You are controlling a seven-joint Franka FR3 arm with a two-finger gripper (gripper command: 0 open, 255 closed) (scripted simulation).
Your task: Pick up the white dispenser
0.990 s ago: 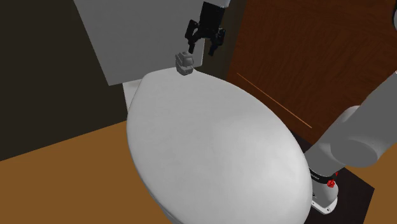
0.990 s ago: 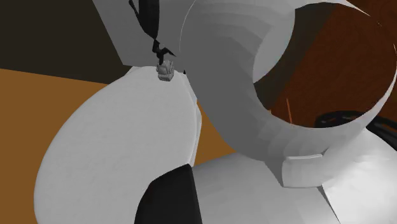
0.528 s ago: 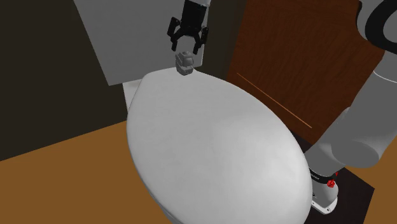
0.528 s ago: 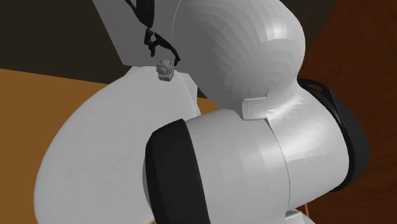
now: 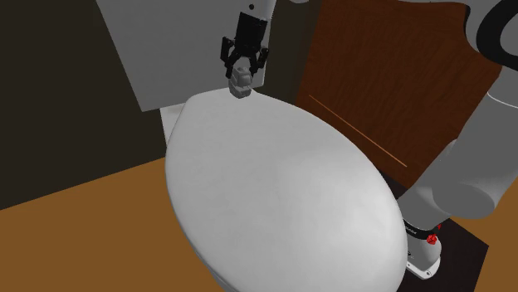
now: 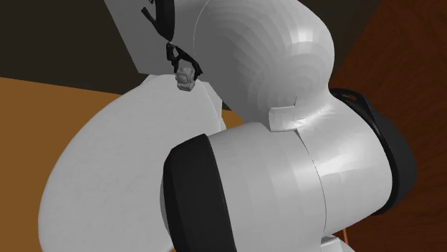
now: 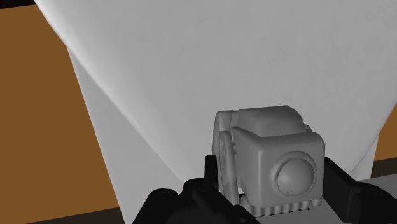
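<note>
1. Fingers (image 7: 340, 188) are standing apart in the wrist view, one on each side of the grey dispenser (image 7: 270, 162). They are sitting close to its flanks, but as far as I can judge they are not squeezing it. The dispenser is resting on the white lid (image 7: 222, 57).
2. From the shoulder view, my gripper (image 5: 244, 70) is hanging right over the dispenser (image 5: 241, 84), with the fingertips reaching down around its top. The dispenser is sitting at the rear of the lid (image 5: 274, 191), just in front of the tank (image 5: 166, 50).
3. From the second exterior view, my own arm (image 6: 286, 165) is blocking much of the scene. Past it, the gripper (image 6: 183, 63) is straddling the dispenser (image 6: 187, 80) at the lid's far end. I am judging this to be the grasping step: lined up, not yet clamped. The next move is calling for an even close on both flanks, then a straight lift so the dispenser is not tipping.
</note>
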